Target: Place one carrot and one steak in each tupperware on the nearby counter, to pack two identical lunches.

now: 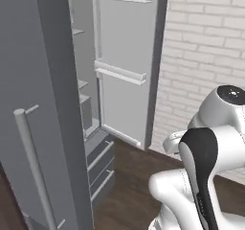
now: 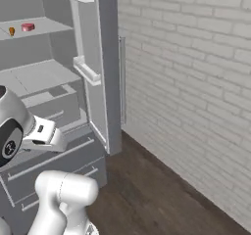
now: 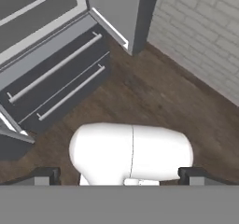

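Pincer (image 3: 119,174) wide apart, aimed floorward

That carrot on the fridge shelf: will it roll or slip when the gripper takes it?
The carrot looks small, rounded and tapered, so a nudge would probably roll it along the shelf. Being thin, it may slip between wide jaws. The steak beside it looks blockier and steadier.

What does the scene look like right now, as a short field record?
fridge: door open, shelves exposed
carrot: on upper fridge shelf
steak: same shelf, beside the carrot, apart from it
gripper: open, empty, pointed down at the wooden floor
drawers: two, closed, with bar handles
wall: white brick, right of fridge
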